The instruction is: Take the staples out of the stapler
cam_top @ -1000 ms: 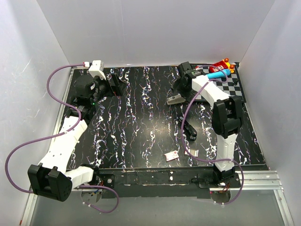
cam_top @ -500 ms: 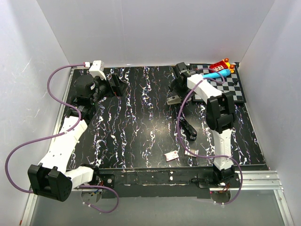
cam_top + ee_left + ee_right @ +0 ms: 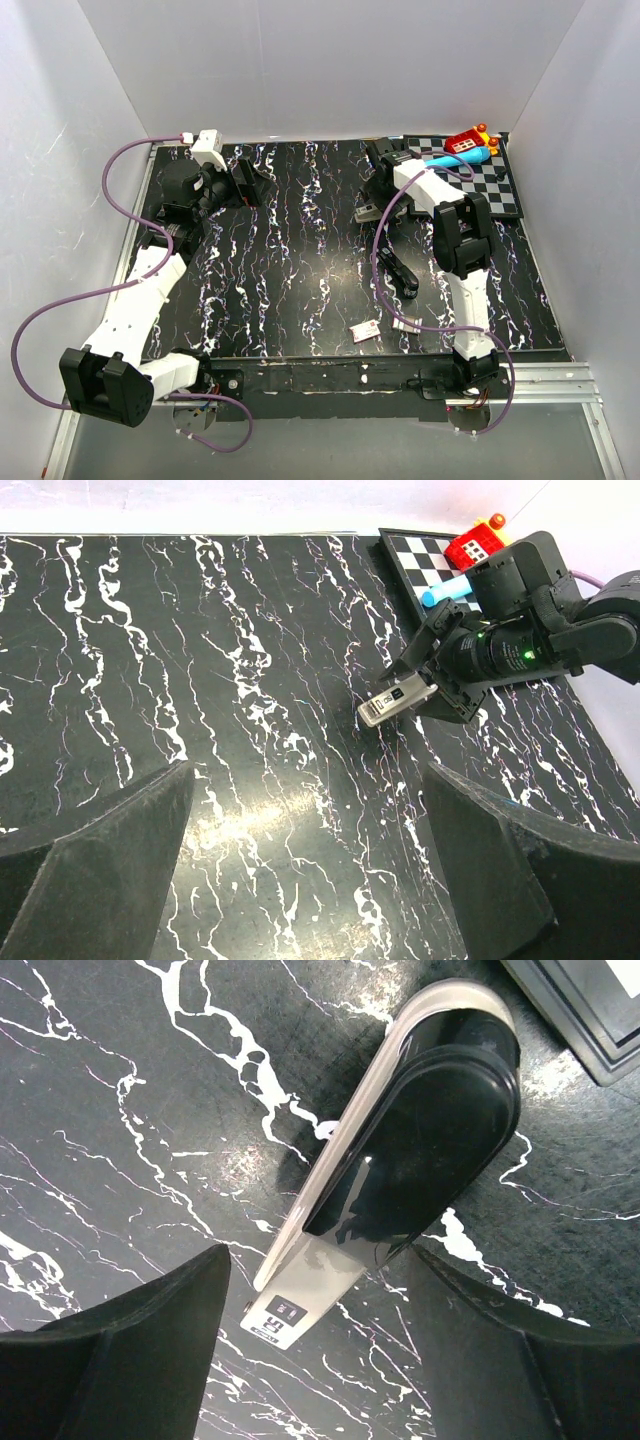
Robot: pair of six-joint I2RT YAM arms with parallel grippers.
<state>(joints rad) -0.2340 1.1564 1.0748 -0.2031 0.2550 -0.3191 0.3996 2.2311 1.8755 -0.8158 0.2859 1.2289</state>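
Observation:
The stapler [image 3: 368, 212] lies flat on the black marbled table, grey-silver with a glossy black top [image 3: 420, 1130] and a small label at its near end. My right gripper [image 3: 377, 198] is down over it, open, one finger on each side [image 3: 318, 1295]. A gap shows beside the left finger; the right finger sits close to the black top. From the left wrist view the stapler [image 3: 393, 703] pokes out of the right gripper [image 3: 432, 683]. My left gripper [image 3: 255, 180] hangs open at the back left, nothing between its fingers [image 3: 308, 772].
A checkered board [image 3: 497, 187] at the back right carries a red toy [image 3: 465, 140] and a blue cylinder [image 3: 460, 158]. A black part [image 3: 400, 275] lies mid-right. Near the front edge lie a small red-and-white box [image 3: 365, 331] and a small white piece [image 3: 405, 323].
The right arm has swung left and settled closer over the stapler, and its jaws have narrowed slightly. The stapler and the left arm have not moved.

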